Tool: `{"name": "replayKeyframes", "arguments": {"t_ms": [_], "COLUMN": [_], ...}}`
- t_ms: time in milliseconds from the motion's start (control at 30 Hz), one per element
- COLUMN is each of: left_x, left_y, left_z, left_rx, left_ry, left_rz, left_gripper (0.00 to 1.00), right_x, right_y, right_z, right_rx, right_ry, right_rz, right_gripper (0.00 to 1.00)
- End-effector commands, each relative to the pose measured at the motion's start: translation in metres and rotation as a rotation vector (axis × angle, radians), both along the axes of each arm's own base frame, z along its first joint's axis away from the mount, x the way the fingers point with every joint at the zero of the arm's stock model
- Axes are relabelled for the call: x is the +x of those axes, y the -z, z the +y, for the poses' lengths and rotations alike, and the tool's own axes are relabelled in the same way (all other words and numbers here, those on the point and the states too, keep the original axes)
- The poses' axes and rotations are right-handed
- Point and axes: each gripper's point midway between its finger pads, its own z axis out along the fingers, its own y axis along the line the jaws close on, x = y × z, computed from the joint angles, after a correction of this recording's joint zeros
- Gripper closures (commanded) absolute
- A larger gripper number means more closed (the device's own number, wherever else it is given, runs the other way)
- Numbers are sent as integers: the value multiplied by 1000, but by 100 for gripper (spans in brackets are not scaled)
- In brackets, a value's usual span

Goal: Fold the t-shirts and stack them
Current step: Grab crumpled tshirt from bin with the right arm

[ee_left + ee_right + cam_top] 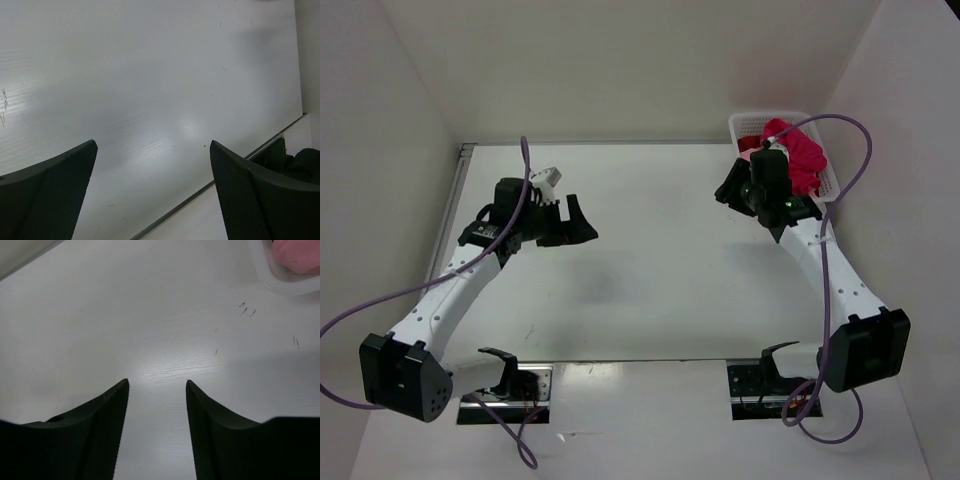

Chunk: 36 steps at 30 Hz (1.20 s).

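Observation:
A bright crimson-magenta t-shirt (pixel 805 160) lies bunched in the white lattice basket (pixel 748 124) at the table's far right corner. A bit of light pink cloth (pixel 750 145) shows beside it, and also in the right wrist view (pixel 297 252) inside the basket's corner (pixel 265 277). I cannot make out a dark red shirt. My right gripper (pixel 730 188) hovers open and empty just left of the basket, over bare table (pixel 156 385). My left gripper (pixel 570 228) is open and empty over the left-middle of the table (pixel 152 145).
White walls close in the table on the left, back and right. A seam (pixel 200 192) runs across the table near the arm bases. Purple cables (pixel 840 200) loop from both arms.

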Motion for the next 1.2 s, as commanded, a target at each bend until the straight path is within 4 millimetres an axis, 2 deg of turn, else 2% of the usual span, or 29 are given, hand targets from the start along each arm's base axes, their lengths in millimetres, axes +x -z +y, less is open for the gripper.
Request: {"name": "replayKeyframes", "arguments": {"t_ms": [0,33,100,167,233,300,333,367,400,433,467,500,533,567,600,633,667,733,767,800,833,867,900,933,967,1033,1100,1133,1167], "left_x": [3,2,3,0,-6,-11,-11,-12,-14,-14,-17,-19,-21,-26,-26,-28,-28,-31,-36,-33,-36,-37,-34,-36,-36,-34,-33,-33,-33], "left_y": [-4,-7,-19,-32,-38,-40,-38,-37,-38,-36,-38,-37,-41,-35,-30,-28,-28,-22,-16,-12,-11,-8,-7,-7,-4,0,4,4,6], "left_z": [-3,-7,-10,-18,-23,-33,-33,-34,-37,-38,-44,-43,-49,-53,-53,-57,-57,-58,-60,-58,-60,-63,-64,-66,-67,-67,-68,-68,-68], "left_rx": [17,2,-20,-73,-113,-130,-130,-125,-131,-132,-150,-157,-175,-179,-185,-194,-194,-192,-183,-169,-166,-164,-157,-158,-155,-152,-148,-148,-146], "left_ry": [46,75,91,134,159,186,187,187,193,193,207,203,222,229,224,228,228,223,237,230,238,247,252,261,260,260,259,259,258], "left_rz": [-25,-35,-76,-132,-159,-156,-156,-157,-150,-152,-146,-144,-151,-127,-117,-110,-109,-88,-76,-76,-66,-55,-59,-58,-48,-36,-25,-24,-16], "left_gripper": [0,0,0,0,0,0,0,3,13,25,36,50,53,53,55,54,52,50,48,47,45,44,41,39,39,38,38,36,36], "right_x": [10,12,18,29,36,47,50,54,60,67,73,78,86,95,101,112,115,130,135,143,153,166,169,178,186,194,203,209,214], "right_y": [-9,-5,-15,-21,-23,-40,-42,-55,-53,-54,-62,-60,-38,-46,-42,-34,-31,-26,-27,-26,-41,-17,-8,-20,1,-2,10,3,20], "right_z": [0,0,2,4,-3,-13,-17,-24,-34,-52,-71,-84,-105,-120,-134,-156,-170,-191,-204,-205,-213,-216,-216,-220,-223,-225,-230,-231,-230], "right_rx": [-14,-17,-3,-20,-59,-66,-56,-47,-56,-69,-124,-155,-187,-204,-212,-215,-226,-217,-217,-217,-213,-229,-233,-244,-256,-263,-282,-279,-283], "right_ry": [-4,-4,1,-11,-2,27,31,44,76,129,192,233,289,326,358,402,437,483,509,509,526,513,509,515,521,518,526,530,506], "right_rz": [-27,-16,-40,-52,-45,-94,-101,-132,-126,-130,-140,-128,-55,-62,-51,-31,-22,-22,-30,-32,-70,-18,19,-4,35,21,30,7,41], "right_gripper": [43,38,28,27,27,39,59,69,76,81,82,82,82,82,78,72,63,57,49,46,43,39,36,34,34,32,32,32,32]}}
